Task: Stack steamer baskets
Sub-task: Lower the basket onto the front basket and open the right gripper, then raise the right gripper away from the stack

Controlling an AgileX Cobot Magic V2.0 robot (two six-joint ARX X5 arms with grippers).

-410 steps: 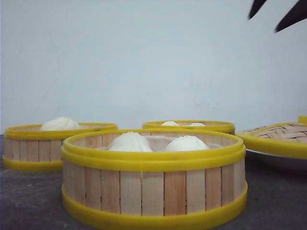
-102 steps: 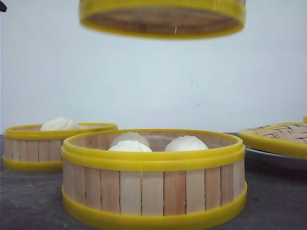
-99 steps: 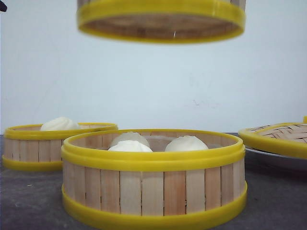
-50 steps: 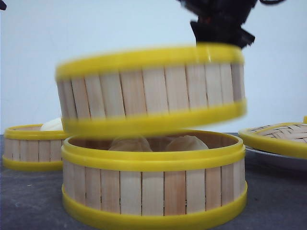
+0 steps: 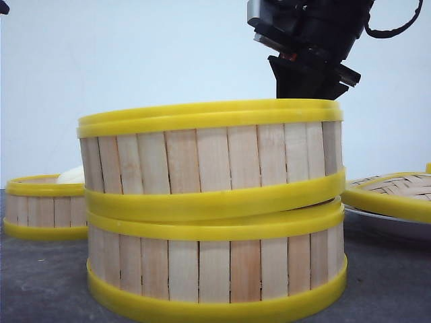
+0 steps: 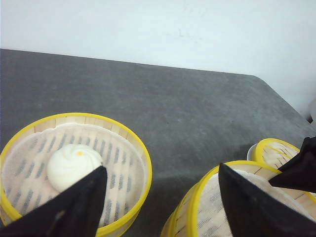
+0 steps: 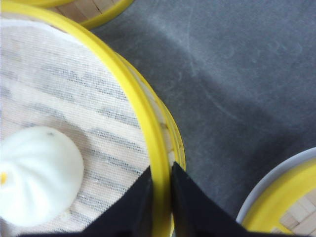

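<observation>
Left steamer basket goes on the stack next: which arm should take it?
Left. The left claw is open above the single basket, with nothing in it. The right claw is shut on the top basket's rim.

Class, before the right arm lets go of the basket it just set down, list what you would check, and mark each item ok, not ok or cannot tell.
1. Upper basket rests on lower basket: ok.
2. Upper basket sits level and centred: not ok; it tilts, shifted slightly left.
3. Right tool grips the upper basket's rim: ok.
4. Left tool open and holding nothing: ok.
5. Third basket in place for stacking: ok, left on the table.
6. Buns in lower basket unsquashed: cannot tell, hidden.
</observation>
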